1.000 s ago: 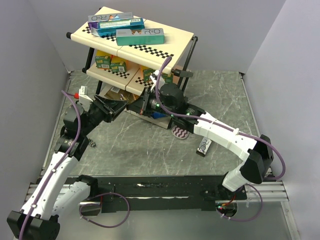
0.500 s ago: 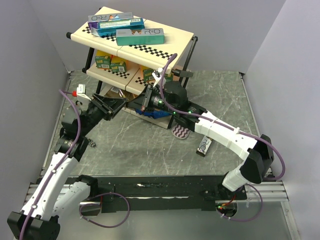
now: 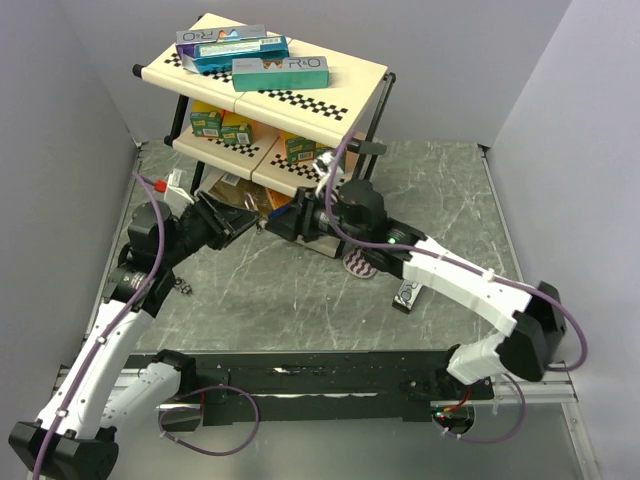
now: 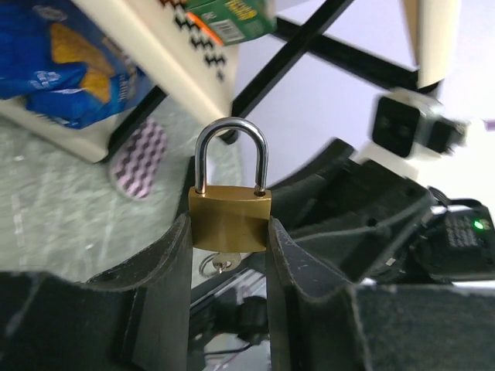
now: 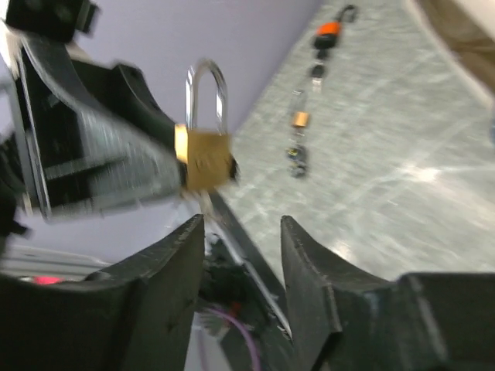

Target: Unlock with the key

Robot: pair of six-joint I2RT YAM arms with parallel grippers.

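Grips the padlock in the left gripper, fingers pressed against both sides of the brass body, shackle pointing up with both legs down in the body. Keeps it about where it was a second ago, lifted off the table just in front of the shelf rack. Shows the key stuck in the underside of the lock, its head hanging below. Has let go with the right gripper: closed tight right up against the lock a second ago, now spread apart with nothing between the fingers. Has drawn that arm back a little toward the right, leaving a gap to the padlock while still facing it.
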